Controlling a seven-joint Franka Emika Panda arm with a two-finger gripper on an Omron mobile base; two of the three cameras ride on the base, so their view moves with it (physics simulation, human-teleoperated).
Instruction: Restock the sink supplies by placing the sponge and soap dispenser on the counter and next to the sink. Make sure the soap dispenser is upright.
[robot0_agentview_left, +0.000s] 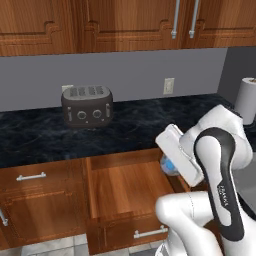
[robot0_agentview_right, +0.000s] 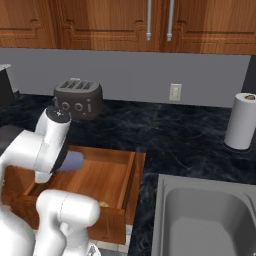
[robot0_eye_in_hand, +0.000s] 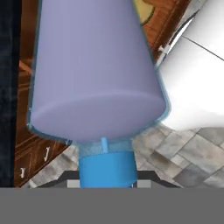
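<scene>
Overhead, brown wall cabinets (robot0_agentview_right: 125, 25) run along the top, above a grey backsplash. Tabletop (robot0_agentview_right: 180, 135): long black stone with bluish marbling, running the full width. Sink (robot0_agentview_right: 205, 215): grey basin let into the tabletop at its front right edge, seen in the right base view. Open wooden drawer (robot0_agentview_right: 100, 175) pulled out from under the tabletop's front edge, left of the sink; something small and yellowish lies at its front wall, too small to tell. Toaster (robot0_agentview_left: 87, 106): dark, four slots, standing at the back edge toward the left. Paper towel roll (robot0_agentview_right: 242, 121): white, upright, at the back right of the tabletop, behind the sink. Wall outlet (robot0_agentview_right: 175, 92) on the backsplash between toaster and roll.

Soap dispenser (robot0_eye_in_hand: 94, 74): pale lavender body with a blue neck, lifted above the open drawer, clear of the tabletop, lying roughly sideways rather than upright. End effector (robot0_eye_in_hand: 107, 181): clamped narrow on the dispenser's blue neck, holding it; the wide base points away from the hand.
</scene>
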